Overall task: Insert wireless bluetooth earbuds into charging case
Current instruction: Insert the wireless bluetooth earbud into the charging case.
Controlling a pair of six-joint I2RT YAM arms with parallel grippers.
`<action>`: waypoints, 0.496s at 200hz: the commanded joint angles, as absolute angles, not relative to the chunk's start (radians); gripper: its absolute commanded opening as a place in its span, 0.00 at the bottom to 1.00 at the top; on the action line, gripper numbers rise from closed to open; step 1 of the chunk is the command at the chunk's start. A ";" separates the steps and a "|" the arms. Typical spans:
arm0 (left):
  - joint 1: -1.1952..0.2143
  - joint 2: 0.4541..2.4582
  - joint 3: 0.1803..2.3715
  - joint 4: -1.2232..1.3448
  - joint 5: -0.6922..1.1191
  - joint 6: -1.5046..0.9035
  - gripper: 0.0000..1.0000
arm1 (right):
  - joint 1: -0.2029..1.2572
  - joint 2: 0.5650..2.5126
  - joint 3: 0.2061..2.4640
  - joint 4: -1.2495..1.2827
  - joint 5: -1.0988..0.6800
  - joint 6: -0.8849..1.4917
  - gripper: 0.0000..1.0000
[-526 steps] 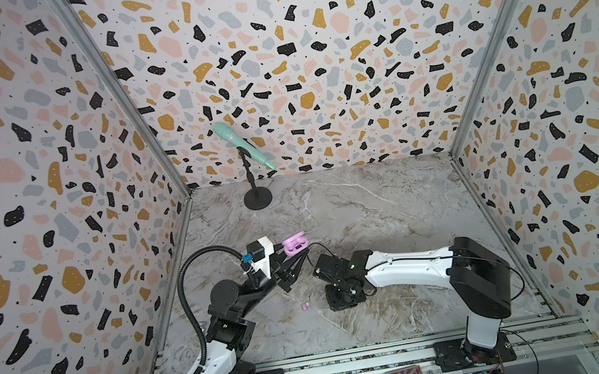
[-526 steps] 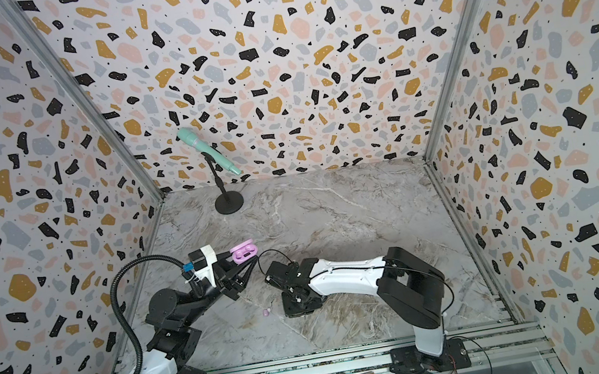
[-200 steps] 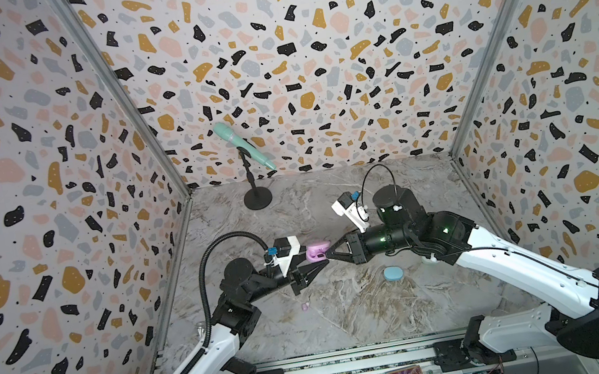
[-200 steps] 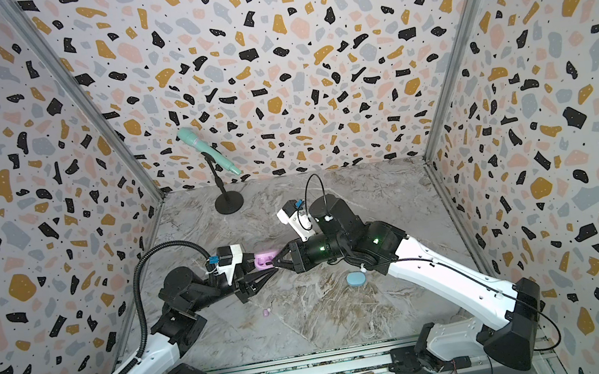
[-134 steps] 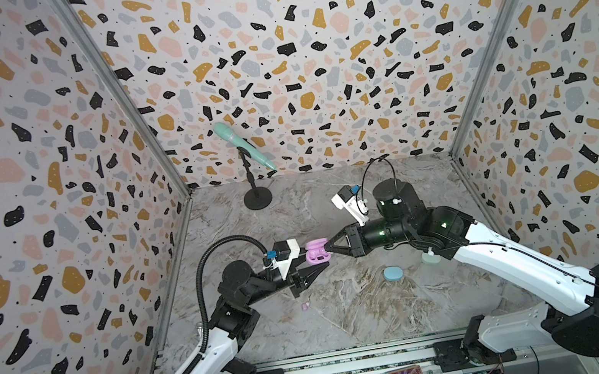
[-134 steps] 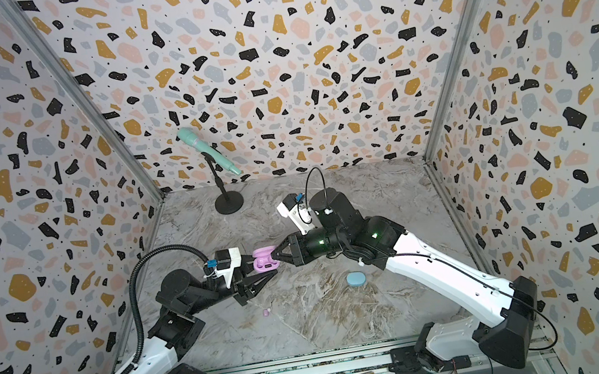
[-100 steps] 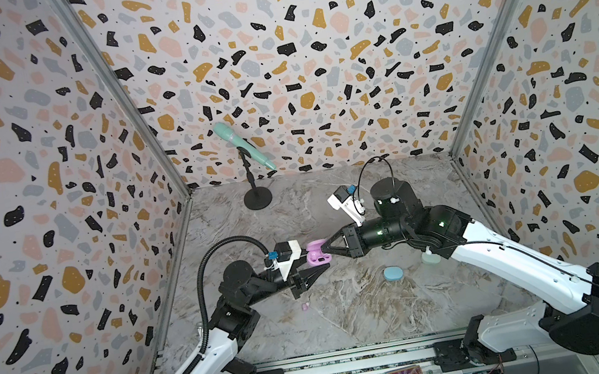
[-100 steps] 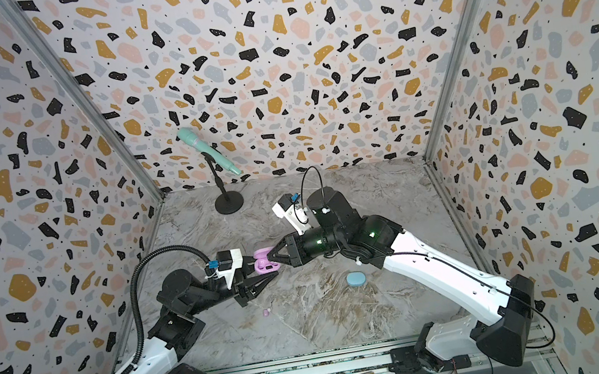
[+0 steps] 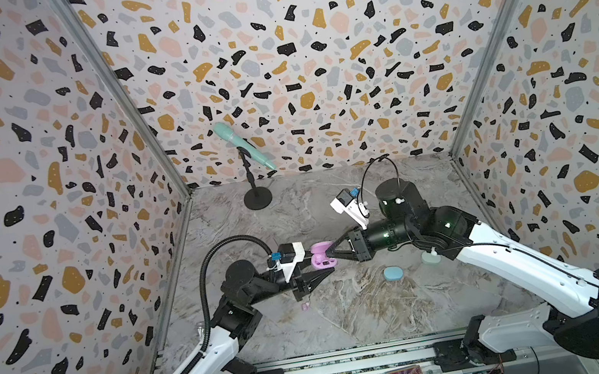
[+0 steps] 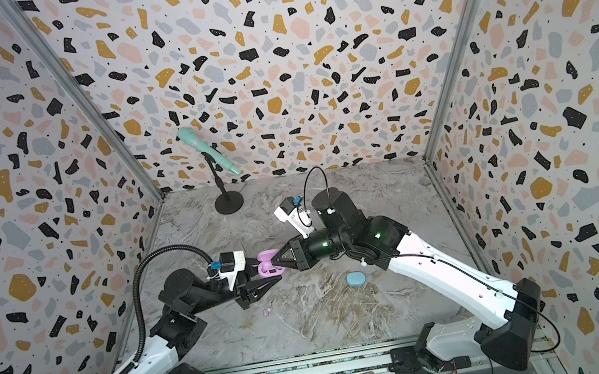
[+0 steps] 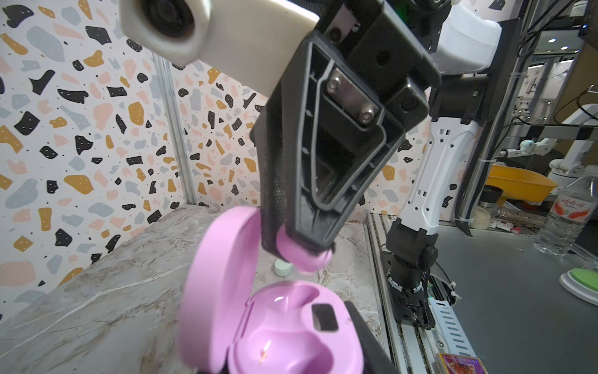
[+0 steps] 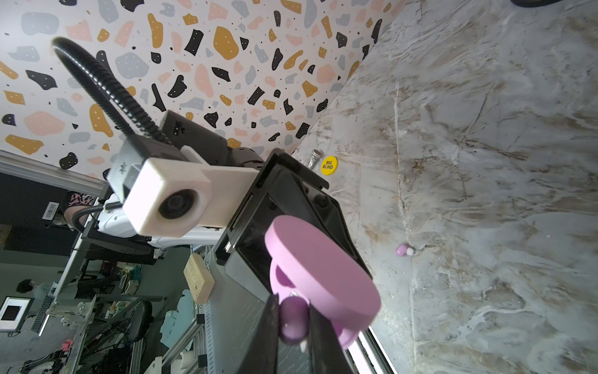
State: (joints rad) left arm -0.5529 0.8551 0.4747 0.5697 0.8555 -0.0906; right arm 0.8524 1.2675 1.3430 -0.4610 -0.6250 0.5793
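Above the middle of the table (image 9: 368,306), a pink bud (image 11: 301,255) is pinched at the tip of the right gripper (image 9: 334,256), its jaws narrow around it. The bud hangs just over a well of the open pink case (image 11: 284,323), close beside the raised lid and not yet seated. The left gripper (image 9: 320,269) clamps that case by its base. A second pink bud (image 9: 305,306) lies on the table at 7 o'clock from the case, apart. A blue case (image 9: 393,273) lies at 4 o'clock, and a mint case (image 9: 431,256) at 3 o'clock, partly under the right arm.
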 commanded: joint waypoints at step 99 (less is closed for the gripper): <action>-0.627 0.877 0.540 0.718 0.927 -0.151 0.05 | 0.792 1.173 1.252 -0.399 -0.703 0.573 0.04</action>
